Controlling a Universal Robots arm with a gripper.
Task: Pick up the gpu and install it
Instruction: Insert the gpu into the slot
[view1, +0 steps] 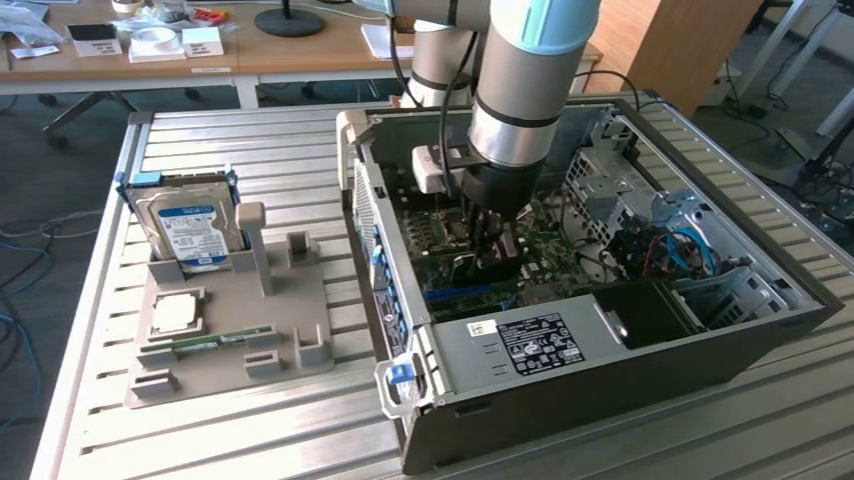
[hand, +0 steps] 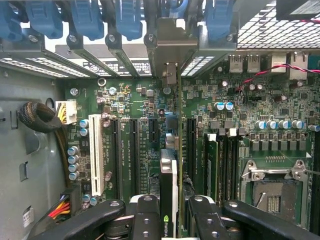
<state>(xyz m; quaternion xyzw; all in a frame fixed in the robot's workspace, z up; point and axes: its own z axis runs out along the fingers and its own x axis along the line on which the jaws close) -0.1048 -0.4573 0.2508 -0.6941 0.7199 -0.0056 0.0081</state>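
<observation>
We see the arm (view1: 527, 70) reaching down into the open computer case (view1: 534, 390), which lies on its side on the slatted metal bench (view1: 240, 440). Its jaws are partway closed and clamped on either face of the gpu (hand: 168, 192). The card stands on edge over the green motherboard (hand: 125, 100), lined up among the long black expansion slots, with a white slot (hand: 96, 155) off to one side. Its silvery bracket (hand: 170, 55) sits against the case's rear openings by the blue latches (hand: 85, 20). We cannot tell whether the card's edge is seated in a slot. At the exterior view's left, well apart from the case, a grey holder (view1: 200, 385) carries an upright hard drive (view1: 187, 225) with a blue label, a processor chip (view1: 176, 313) and a green memory stick (view1: 214, 342)
</observation>
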